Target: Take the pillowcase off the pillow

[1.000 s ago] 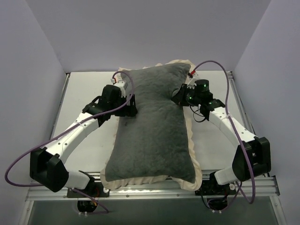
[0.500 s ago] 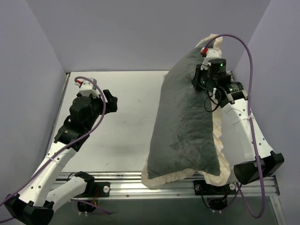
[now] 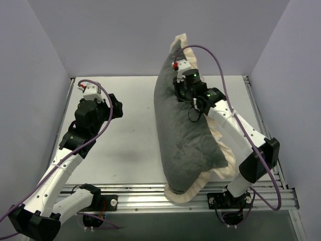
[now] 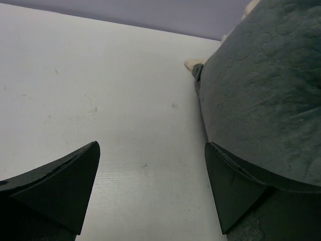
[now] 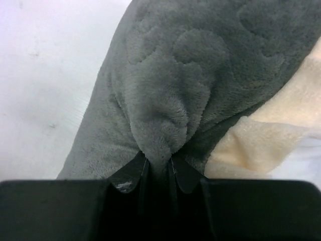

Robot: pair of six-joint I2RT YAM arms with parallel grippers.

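Note:
The pillowcase [image 3: 183, 130], dark grey and fuzzy with a cream frill, is lifted upright by its far end, its near end resting at the table's front edge. My right gripper [image 3: 181, 89] is shut on a pinched fold of the grey fabric [image 5: 160, 135] near the top. The cream face [image 5: 261, 145] shows at the right in the right wrist view. The white pillow is hidden inside the case. My left gripper [image 3: 116, 105] is open and empty over the bare table, left of the case; the grey fabric [image 4: 266, 90] fills the right side of its wrist view.
The white table [image 3: 125, 130] has raised side rails and pale lilac walls around it. A metal rail [image 3: 150, 201] runs along the front edge. Purple cables loop from both arms.
My right gripper has swung the lifted pillowcase leftward, towards the table's middle. Earlier my left gripper let go of the case and drew back left; it has barely moved since.

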